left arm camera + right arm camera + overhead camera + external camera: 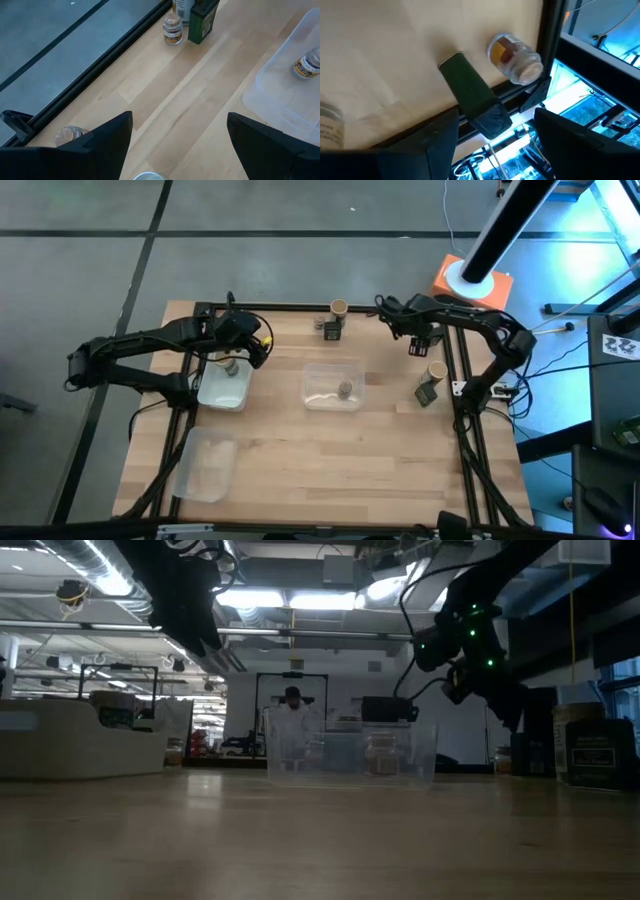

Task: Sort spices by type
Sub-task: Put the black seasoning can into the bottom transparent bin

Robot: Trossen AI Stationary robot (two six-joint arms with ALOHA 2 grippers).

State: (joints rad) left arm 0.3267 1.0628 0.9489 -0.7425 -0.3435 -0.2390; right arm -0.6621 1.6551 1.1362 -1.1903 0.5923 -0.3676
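High view: clear rectangular tray (352, 370), squat round jar (345, 389) inside

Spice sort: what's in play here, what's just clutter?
In play: tan-topped jars; dark packets; small round jars; clear trays; both open grippers.
Clutter: orange block.

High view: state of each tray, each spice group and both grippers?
Left gripper: open, empty, over the left tray.
Right gripper: open, empty, near the table's far right edge.
Left tray: holds a tan-topped jar.
Middle tray: holds one small jar.
Near-left tray: contents cannot be made out.
Far-edge spices: upright, unsorted.
Right-edge spices: on the table, unsorted.
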